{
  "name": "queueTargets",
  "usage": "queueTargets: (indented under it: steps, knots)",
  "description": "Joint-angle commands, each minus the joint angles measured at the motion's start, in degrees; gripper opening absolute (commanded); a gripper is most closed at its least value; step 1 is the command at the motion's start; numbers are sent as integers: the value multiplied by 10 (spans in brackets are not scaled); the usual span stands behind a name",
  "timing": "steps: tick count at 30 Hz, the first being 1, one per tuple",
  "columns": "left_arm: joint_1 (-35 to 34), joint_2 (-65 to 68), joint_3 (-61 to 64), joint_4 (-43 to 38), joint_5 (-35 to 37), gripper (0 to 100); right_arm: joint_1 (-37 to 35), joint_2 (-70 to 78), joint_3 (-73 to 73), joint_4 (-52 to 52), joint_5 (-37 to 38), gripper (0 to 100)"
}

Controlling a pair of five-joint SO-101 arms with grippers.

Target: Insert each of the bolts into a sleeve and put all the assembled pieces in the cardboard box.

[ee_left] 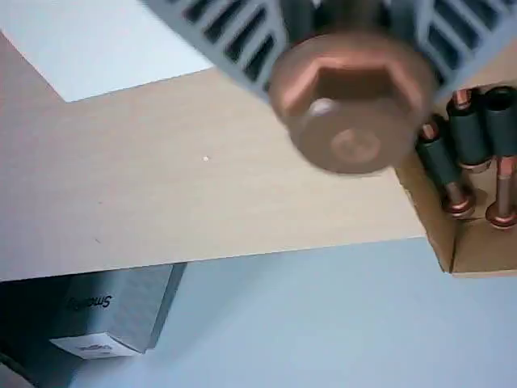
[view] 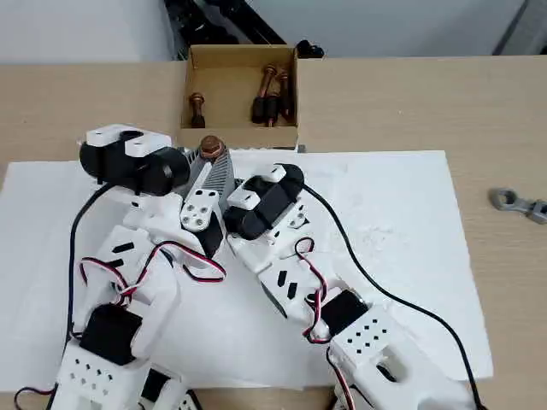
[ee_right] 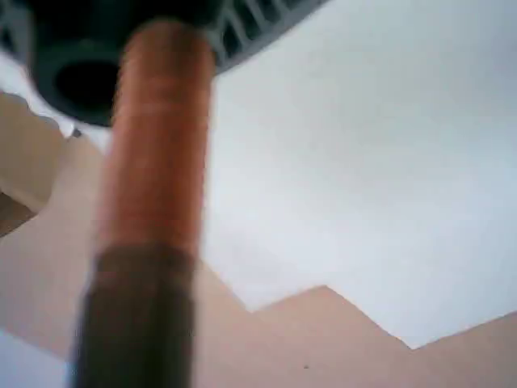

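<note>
Over the white sheet [view: 385,222], the left gripper [view: 211,161] is clamped on a bolt [view: 211,147] just short of the box [view: 239,137] and its near wall. A sleeve [ee_right: 137,323] sits beside the shaft. The right gripper [ee_right: 161,24] crowds alongside, its hold impossible to tell. Assembled pieces [view: 267,98] lie in the box; bare counter [view: 479,102] stretches to its right.

A copper bolt [ee_right: 157,137] sits blurred and very close to the camera, its threaded shank beside what looks like a dark sleeve [ee_right: 137,323]. Behind it, a white sheet [ee_right: 363,162] lies on a tan table [ee_right: 323,347], the sheet's edge stepped.
</note>
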Motion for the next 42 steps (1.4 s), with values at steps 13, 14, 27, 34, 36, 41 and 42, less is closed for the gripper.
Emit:
queueTargets:
  steps: [13, 14, 27, 34, 36, 41, 42]
  knots:
    - [-40, 0, -4, -33, 6, 5, -4, -20, -4, 0, 7, 8]
    - [-40, 0, -4, -33, 6, 5, -4, -20, -4, 0, 7, 8]
    - [-25, 27, -7, -46, 5, 5, -4, -17, -5, 0, 7, 8]
    - [-25, 63, -10, -47, 7, 5, -4, -18, -5, 0, 7, 8]
    - [-25, 63, -10, -47, 7, 5, -4, -18, -5, 0, 7, 8]
    - [-23, 63, -10, -47, 26, 5, -4, -18, -5, 0, 7, 8]
    - [-20, 63, -10, -45, 26, 5, -4, -18, -5, 0, 7, 8]
